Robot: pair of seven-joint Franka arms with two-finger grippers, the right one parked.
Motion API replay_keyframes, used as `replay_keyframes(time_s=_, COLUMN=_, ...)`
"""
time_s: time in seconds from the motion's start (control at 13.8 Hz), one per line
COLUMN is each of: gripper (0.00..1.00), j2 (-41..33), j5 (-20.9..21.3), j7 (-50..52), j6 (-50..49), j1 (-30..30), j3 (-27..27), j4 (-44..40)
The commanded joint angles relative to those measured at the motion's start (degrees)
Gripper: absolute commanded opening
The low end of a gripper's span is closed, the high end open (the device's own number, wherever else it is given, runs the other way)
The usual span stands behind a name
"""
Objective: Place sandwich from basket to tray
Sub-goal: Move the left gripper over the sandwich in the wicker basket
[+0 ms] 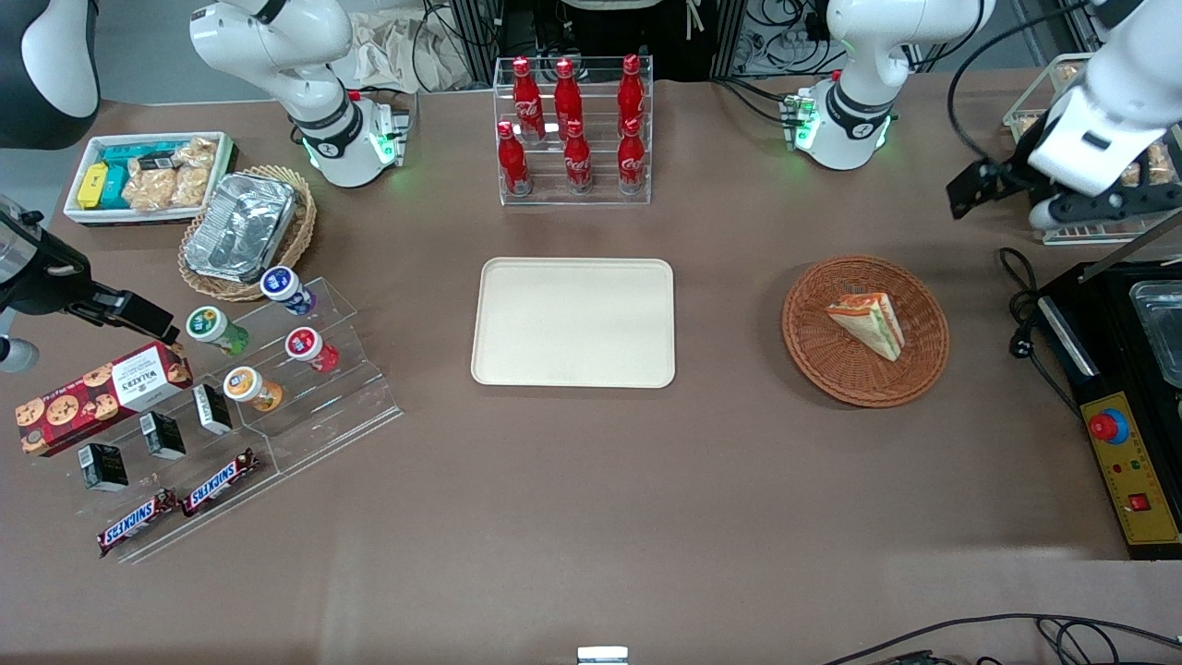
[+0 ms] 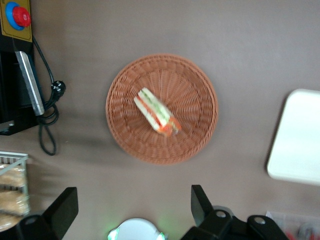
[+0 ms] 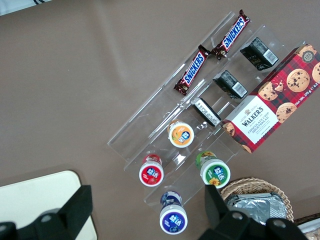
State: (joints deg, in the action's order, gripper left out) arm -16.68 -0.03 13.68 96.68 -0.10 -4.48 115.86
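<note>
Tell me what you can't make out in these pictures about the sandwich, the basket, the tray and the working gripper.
- Sandwich: its underside rests on the basket in both views; the wrapping is too small to read.
- Tray: in the left wrist view the picture's edge cuts off most of it.
- Gripper: open, above the table farther from the front camera than the basket; the front view shows only its dark body, fingertips not clear.
</note>
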Motion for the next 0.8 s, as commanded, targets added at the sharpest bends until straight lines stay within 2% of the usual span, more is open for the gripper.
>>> replay_keyframes(time_s=0.0, gripper=1.00, j2=-6.69, j5=-0.41, j7=7.65, j6=11.04, j1=0.45, j3=-0.44, j4=13.84)
replay_keyframes(time_s=0.29, gripper=1.00, j2=-4.24, j5=0.56, j7=15.84, j6=15.89, j1=-0.08, j3=-0.70, j4=17.63)
replay_keyframes(time_s=0.51, gripper=1.00, j2=-2.15, j5=0.56, j7=18.56, j6=25.89, j1=-0.08, j3=-0.70, j4=23.96)
replay_keyframes(time_s=0.72, gripper=1.00, j2=2.86, j5=0.65, j7=24.71, j6=32.33, j1=-0.25, j3=-0.79, j4=25.12)
